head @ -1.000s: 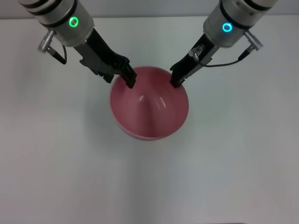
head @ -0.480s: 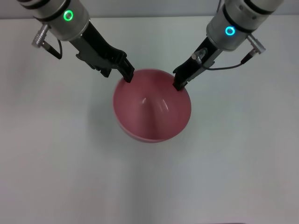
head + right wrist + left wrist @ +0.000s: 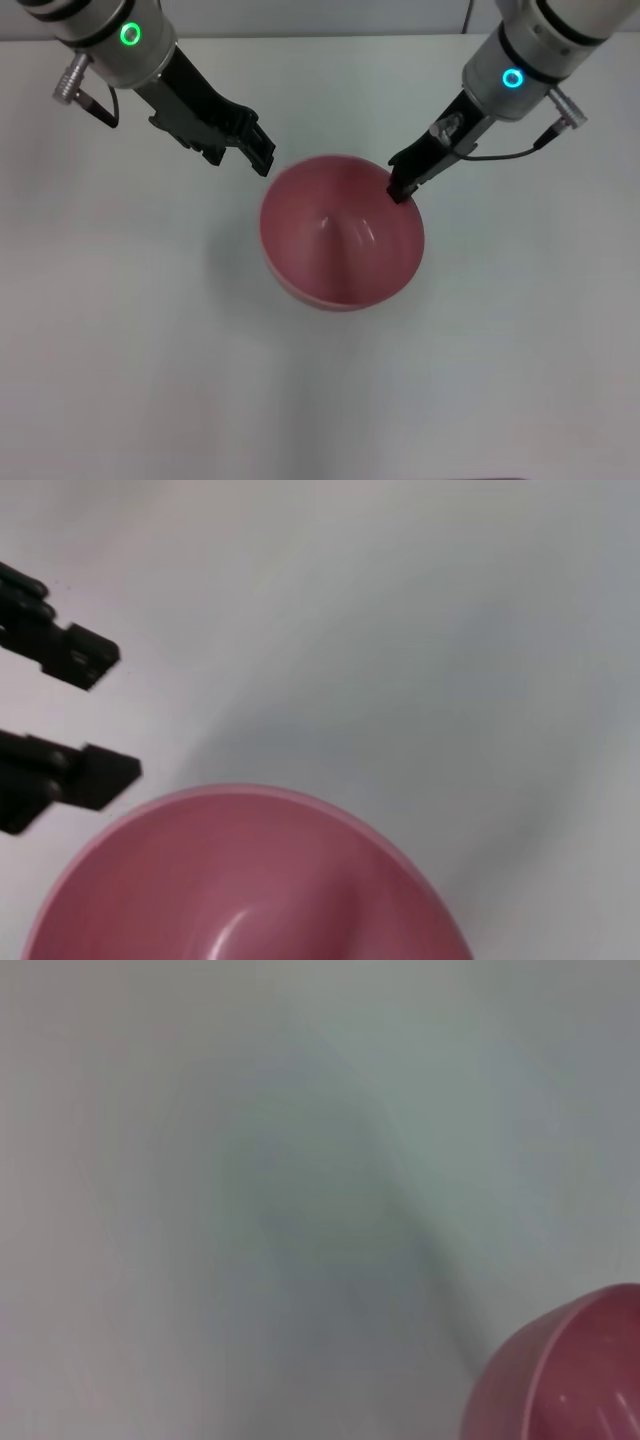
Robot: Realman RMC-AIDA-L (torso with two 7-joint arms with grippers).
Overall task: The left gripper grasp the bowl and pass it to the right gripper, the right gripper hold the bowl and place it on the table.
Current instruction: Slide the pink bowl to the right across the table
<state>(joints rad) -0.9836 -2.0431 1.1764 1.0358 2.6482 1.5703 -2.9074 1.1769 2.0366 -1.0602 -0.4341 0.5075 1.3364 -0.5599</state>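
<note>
In the head view no brand, label or writing can be read on anything. The round, deep, glossy pink-red bowl (image 3: 342, 232) sits near the middle of the plain white matte table (image 3: 120, 350), upright, with bright highlights on its smooth inside and a soft shadow beneath it. Whether it rests on the table or hangs just above it cannot be told. The right claw (image 3: 400, 188), slim and black on a silver-grey arm with a glowing cyan-blue ring light (image 3: 513, 78), meets the bowl's far-right rim; its tips are pinched on that rim, one inside the bowl and one outside. A black cable (image 3: 510, 152) loops beside this arm. The left claw (image 3: 263, 155), black and two-fingered on a silver-grey arm with a green ring light (image 3: 130, 35), is just beyond the bowl's far-left rim, apart from it, fingers spread and holding nothing.

The left wrist view shows mostly the blurred white table (image 3: 250, 1160) with a dim shadow, and a part of the pink-red bowl (image 3: 570, 1380) at one corner. No writing appears.

The right wrist view looks into the bowl (image 3: 240, 880), its rim a paler pink band. Beyond the rim the left claw (image 3: 100, 712) shows two black fingers clearly parted, clear of the bowl, over the table (image 3: 450, 630).
</note>
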